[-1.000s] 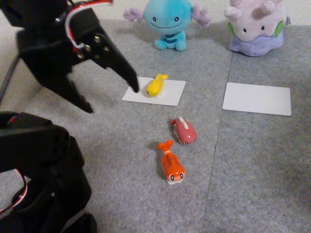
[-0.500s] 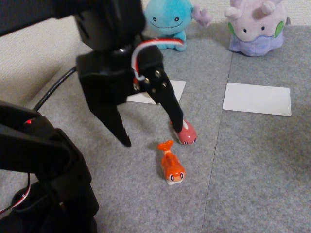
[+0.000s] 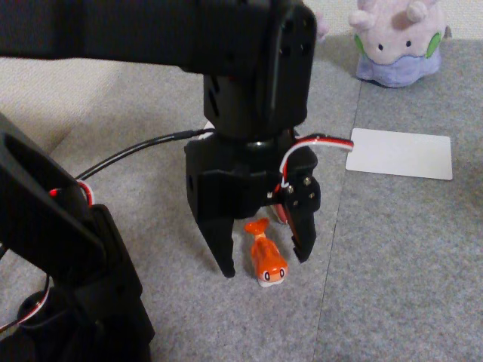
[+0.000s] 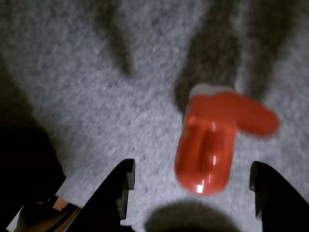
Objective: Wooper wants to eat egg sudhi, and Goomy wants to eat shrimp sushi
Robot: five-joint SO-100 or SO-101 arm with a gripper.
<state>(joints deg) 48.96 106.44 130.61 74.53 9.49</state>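
End effector (image 3: 264,268): held part open, nothing gripped, fingers set either side of the orange fish (image 3: 266,260).
Orange fish: lying on the grey carpet (image 3: 392,256).
Lavender plush (image 3: 395,41): at the far edge.

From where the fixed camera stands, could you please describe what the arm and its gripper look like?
The arm is matte black plastic with blocky, boxy segments. The gripper has two black tapering fingers; one carries a plate with small silver screws. A red, white and black wire bundle loops beside the wrist, a thin black cable trails leftward, and more red-white wires show low at the base.
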